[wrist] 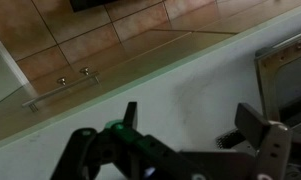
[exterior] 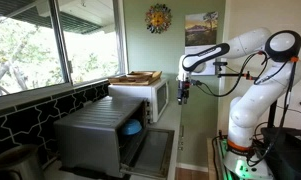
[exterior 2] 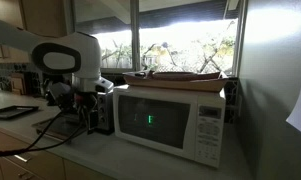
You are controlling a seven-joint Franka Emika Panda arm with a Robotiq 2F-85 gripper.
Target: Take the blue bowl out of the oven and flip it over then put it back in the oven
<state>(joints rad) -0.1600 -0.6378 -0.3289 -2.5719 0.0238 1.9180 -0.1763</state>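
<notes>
The silver oven (exterior: 90,130) stands on the counter with its front door dropped open. The blue bowl (exterior: 133,127) sits inside it near the opening. My gripper (exterior: 184,96) hangs in the air beside the white microwave, above and beyond the open door, well apart from the bowl. In the wrist view the gripper (wrist: 193,125) is open and empty over a pale surface, and the oven's edge (wrist: 287,70) shows at the right. In an exterior view the gripper (exterior 2: 87,112) hangs beside the microwave, and the bowl is hidden.
A white microwave (exterior: 155,97) (exterior 2: 175,122) with a wooden tray (exterior: 136,77) (exterior 2: 185,75) on top stands behind the oven. Windows run along the wall. The open oven door (exterior: 153,152) juts out over the counter. Cabinet fronts with handles (wrist: 72,78) show in the wrist view.
</notes>
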